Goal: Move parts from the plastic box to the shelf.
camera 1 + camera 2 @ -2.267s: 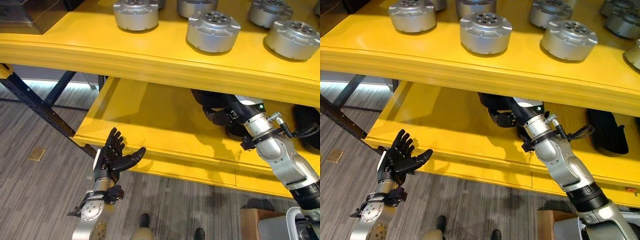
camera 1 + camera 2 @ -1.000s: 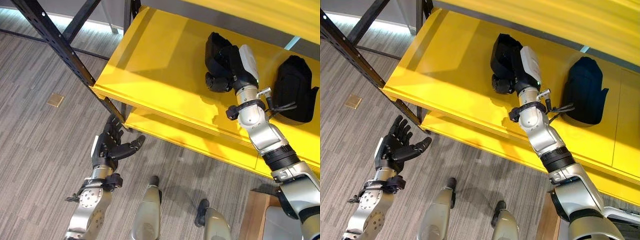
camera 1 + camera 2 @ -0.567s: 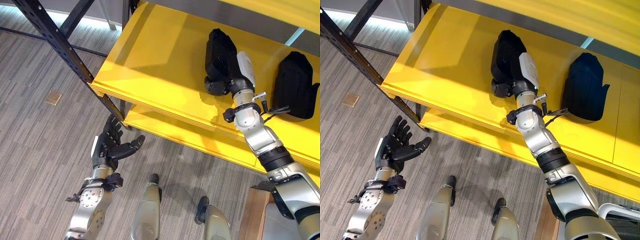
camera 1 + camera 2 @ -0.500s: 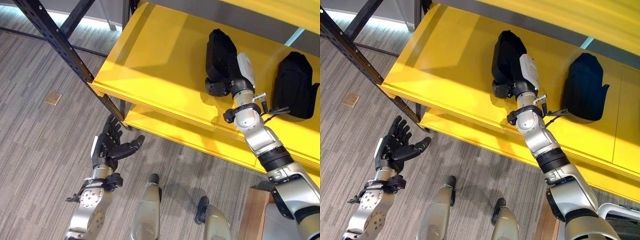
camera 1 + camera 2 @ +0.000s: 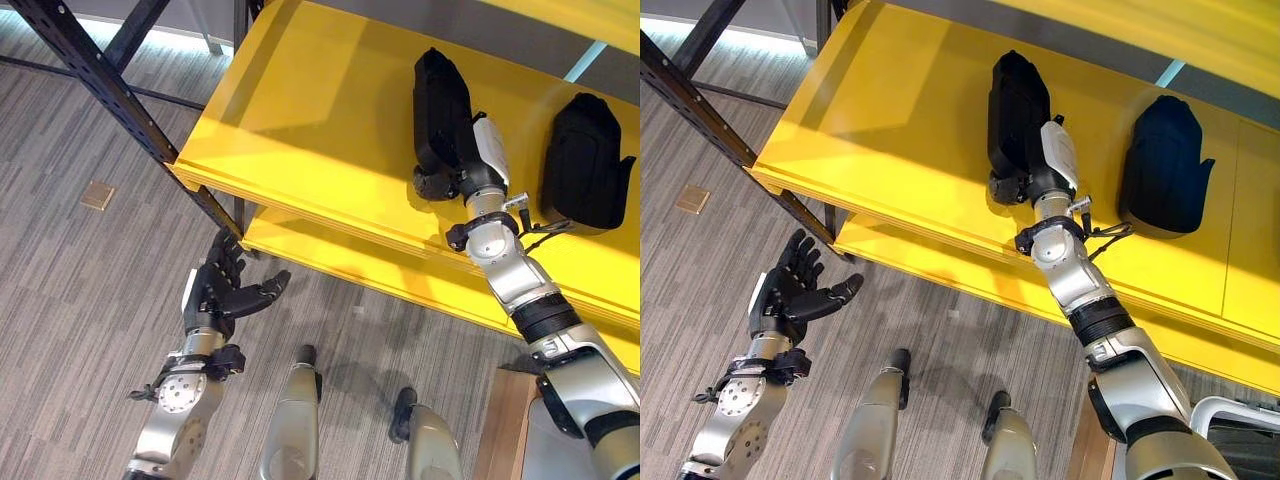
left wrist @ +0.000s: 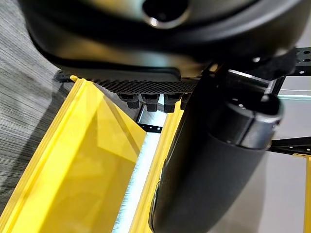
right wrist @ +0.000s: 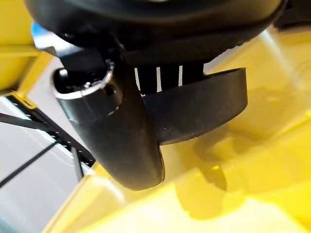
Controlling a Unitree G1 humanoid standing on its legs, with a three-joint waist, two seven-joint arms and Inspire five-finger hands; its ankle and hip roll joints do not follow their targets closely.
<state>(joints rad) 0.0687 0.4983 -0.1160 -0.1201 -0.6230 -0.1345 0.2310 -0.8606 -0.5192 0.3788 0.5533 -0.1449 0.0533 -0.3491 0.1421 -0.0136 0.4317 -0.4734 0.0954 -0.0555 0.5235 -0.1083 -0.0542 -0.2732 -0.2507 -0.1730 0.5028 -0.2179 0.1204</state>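
A long black part [image 5: 440,95] is held just over the yellow lower shelf [image 5: 310,130]. My right hand [image 5: 462,175] grips the part's near end, fingers straight against it. In the right wrist view the thumb [image 7: 121,141] presses against the black part [image 7: 209,107], which curves past the fingertips. A second black part [image 5: 1165,165] lies to the right on the same shelf. My left hand [image 5: 222,298] hangs open over the floor, palm empty, below the shelf's front left corner; its thumb [image 6: 209,160] shows close up.
A black rack upright [image 5: 110,90] slants down past the shelf's left corner. A lower yellow shelf edge [image 5: 330,265] juts out beneath. A brown box corner [image 5: 505,430] sits at bottom right. A small brass plate [image 5: 97,195] lies on the grey floor.
The camera has tipped down from the upper shelf with silver parts to the lower one. My right hand has come down, carrying the black part with it. The left hand has moved lower, still open.
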